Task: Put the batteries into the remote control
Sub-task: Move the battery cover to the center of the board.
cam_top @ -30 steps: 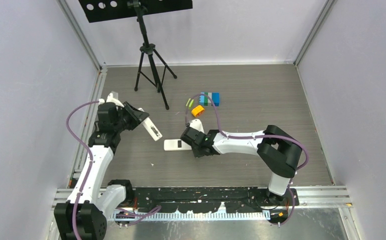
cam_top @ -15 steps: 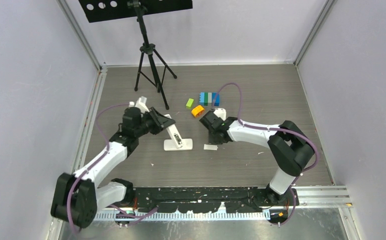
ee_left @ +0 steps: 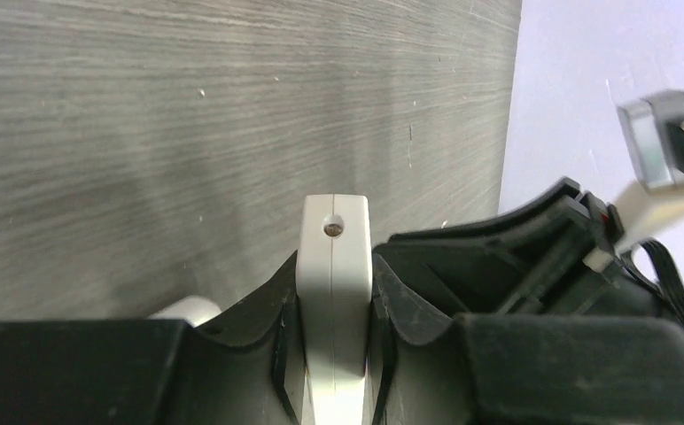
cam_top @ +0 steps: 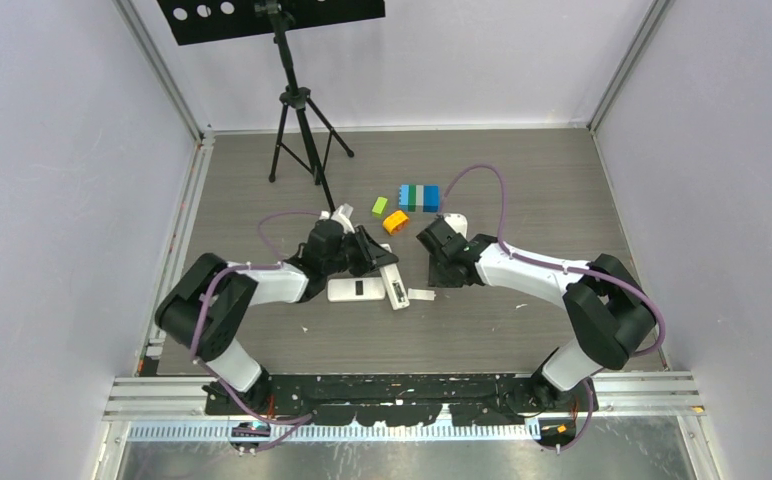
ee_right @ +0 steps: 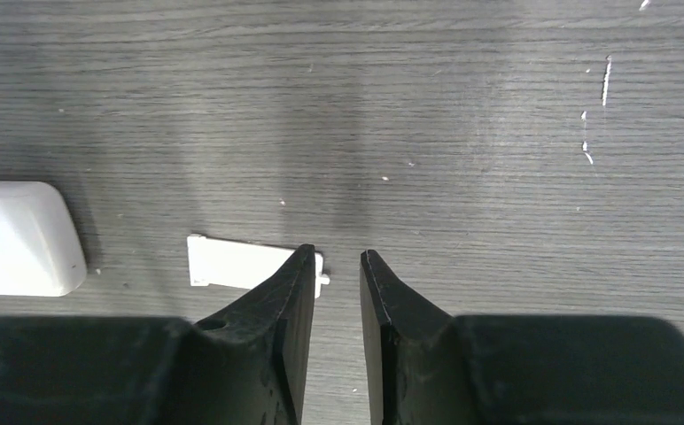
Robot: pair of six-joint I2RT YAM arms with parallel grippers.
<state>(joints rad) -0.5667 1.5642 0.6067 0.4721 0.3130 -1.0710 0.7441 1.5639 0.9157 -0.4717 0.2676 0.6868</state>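
Note:
My left gripper [cam_top: 375, 262] is shut on a white remote [cam_top: 393, 286], which tilts down to the table beside a second white remote [cam_top: 354, 289] lying flat. In the left wrist view the held remote [ee_left: 334, 257] stands edge-on between the jaws of my left gripper [ee_left: 334, 270]. My right gripper [cam_top: 440, 281] is slightly open and empty, low over the table just right of a small white battery cover [cam_top: 420, 294]. In the right wrist view the cover [ee_right: 232, 263] lies by the left fingertip of my right gripper [ee_right: 337, 255], and a remote's corner [ee_right: 15, 237] shows at the left. No batteries show in any view.
A green block [cam_top: 379, 207], an orange block [cam_top: 394, 221] and a blue-green-blue row of blocks [cam_top: 419, 197] lie behind the grippers. A black tripod [cam_top: 300, 130] stands at the back left. Walls and metal rails bound the table.
My left gripper has carried its remote from the left to the flat remote. My right gripper has moved right, off the flat remote, and the battery cover now lies on the table.

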